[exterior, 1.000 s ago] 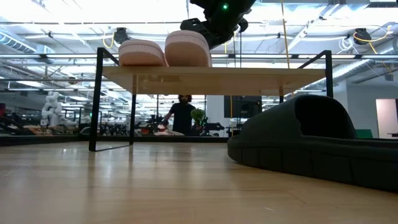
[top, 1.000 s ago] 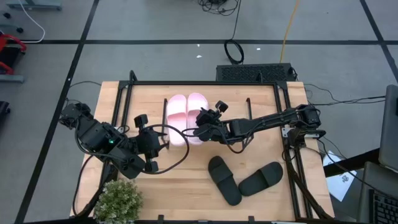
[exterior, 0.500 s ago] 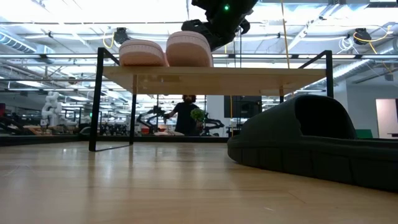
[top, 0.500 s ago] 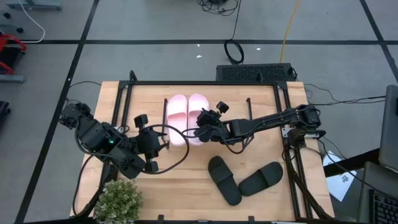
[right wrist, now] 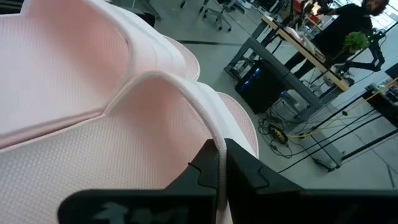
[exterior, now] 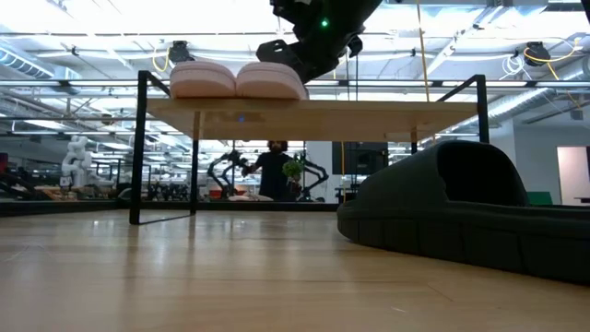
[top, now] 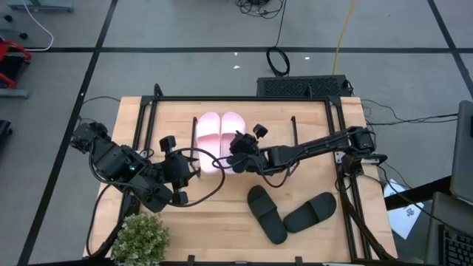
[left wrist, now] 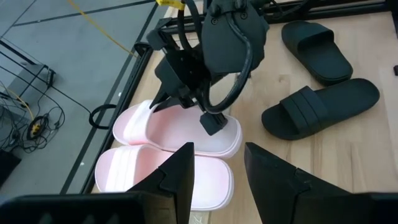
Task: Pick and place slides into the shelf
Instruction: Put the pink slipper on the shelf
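Two light pink slides (top: 220, 139) lie side by side on the shelf's board (top: 272, 133), also seen in the low view as pink slides (exterior: 235, 79) on the board (exterior: 369, 109). My right gripper (top: 236, 153) is shut on the right-hand pink slide (right wrist: 93, 143). The black slides (top: 266, 214) (top: 310, 210) lie soles down on the table near the shelf. My left gripper (left wrist: 217, 174) is open, hovering left of the shelf and facing the pink slides (left wrist: 168, 158). My right gripper pinches the strap of the right-hand pink slide, at the strap's rear edge on its right side. The fingers (right wrist: 245, 168) come from the table's right, slanting down. The slide's sole lies on the shelf's board, beside the other pink slide.
A potted plant (top: 142, 238) stands at the table's near left corner. The shelf's thin black legs (exterior: 136, 148) (exterior: 479, 111) stand on the table. A black slide (exterior: 461, 207) looms close in the low view. People and benches show in the room behind.
My right gripper has moved a little toward the table's left and down, still shut on the pink slide. The slide has come down level with its partner and slid left against it. In the low view the shelf has shifted slightly left.
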{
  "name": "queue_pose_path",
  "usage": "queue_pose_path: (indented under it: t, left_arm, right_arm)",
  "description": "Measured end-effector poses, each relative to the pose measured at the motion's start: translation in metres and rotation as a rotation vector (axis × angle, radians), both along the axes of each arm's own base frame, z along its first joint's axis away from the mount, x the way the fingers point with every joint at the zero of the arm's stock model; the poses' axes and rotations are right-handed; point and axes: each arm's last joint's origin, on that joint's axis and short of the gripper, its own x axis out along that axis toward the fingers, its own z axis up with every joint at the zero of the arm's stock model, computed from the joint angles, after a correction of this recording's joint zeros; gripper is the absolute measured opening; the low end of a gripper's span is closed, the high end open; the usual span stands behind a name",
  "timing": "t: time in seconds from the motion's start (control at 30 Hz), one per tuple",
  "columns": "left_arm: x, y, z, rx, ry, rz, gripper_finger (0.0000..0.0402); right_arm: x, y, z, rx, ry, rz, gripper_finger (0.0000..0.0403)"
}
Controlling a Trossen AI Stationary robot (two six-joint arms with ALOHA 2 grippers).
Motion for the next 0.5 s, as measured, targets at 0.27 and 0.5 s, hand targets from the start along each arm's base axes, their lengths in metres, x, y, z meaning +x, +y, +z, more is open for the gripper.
queue_pose_path:
  t: [0.27,0.5]
  left_arm:
    - [0.0000,0.0000,0.0000,0.000,-0.001,0.001,0.0141]
    - [0.0000,0.0000,0.0000,-0.001,-0.001,0.001,0.0141]
  right_arm:
    - [0.0012,0.0088,0.0034,-0.053,-0.011,0.006,0.0000]
    - [0.0017,0.0087,0.0039,-0.050,-0.022,0.004,0.0000]
